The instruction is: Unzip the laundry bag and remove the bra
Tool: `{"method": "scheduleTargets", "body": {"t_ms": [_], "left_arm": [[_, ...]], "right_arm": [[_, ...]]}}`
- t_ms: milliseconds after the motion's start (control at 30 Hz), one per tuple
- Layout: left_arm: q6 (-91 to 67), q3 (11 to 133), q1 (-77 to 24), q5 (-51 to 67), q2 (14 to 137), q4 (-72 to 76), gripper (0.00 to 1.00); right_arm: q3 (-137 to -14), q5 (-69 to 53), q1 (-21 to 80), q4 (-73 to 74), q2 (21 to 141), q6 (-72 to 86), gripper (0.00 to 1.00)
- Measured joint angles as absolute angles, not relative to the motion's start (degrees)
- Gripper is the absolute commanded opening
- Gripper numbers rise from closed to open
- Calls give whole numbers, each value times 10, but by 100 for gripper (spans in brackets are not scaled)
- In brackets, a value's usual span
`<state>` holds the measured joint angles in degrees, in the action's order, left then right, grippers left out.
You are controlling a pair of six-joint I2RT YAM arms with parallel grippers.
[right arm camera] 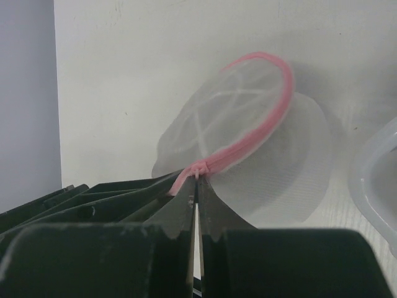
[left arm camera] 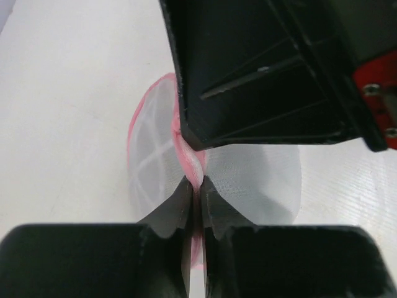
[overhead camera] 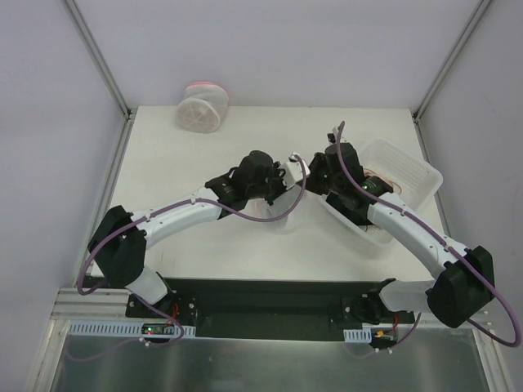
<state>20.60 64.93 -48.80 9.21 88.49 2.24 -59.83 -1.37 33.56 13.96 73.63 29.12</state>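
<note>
The laundry bag (right arm camera: 260, 155) is a floppy white mesh pouch with a pink zipper rim (right arm camera: 273, 105), held between both grippers at mid-table (overhead camera: 279, 214). My left gripper (left arm camera: 195, 184) is shut on the pink rim (left arm camera: 189, 158); in the top view the left gripper (overhead camera: 282, 181) is just left of the right one. My right gripper (right arm camera: 197, 180) is shut on the small zipper pull at the end of the pink rim, and also shows in the top view (overhead camera: 314, 173). The zipper looks closed. No bra can be made out through the mesh.
A firmer drum-shaped white mesh bag with a pink rim (overhead camera: 201, 107) lies at the table's back left. A clear plastic tray (overhead camera: 406, 173) sits under and beside the right arm, its rim showing in the right wrist view (right arm camera: 379, 180). Metal posts frame the table.
</note>
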Motion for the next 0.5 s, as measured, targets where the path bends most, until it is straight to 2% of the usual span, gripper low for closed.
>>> {"method": "scheduleTargets", "body": {"t_ms": [233,500], "left_arm": [[221,645,-488,71,881,33,0],[229,559,-488,57,767,56,0]], "right_arm": [[-594,-15,329,143,720,291,1],[-585,-40,272,148,707,291,1]]}}
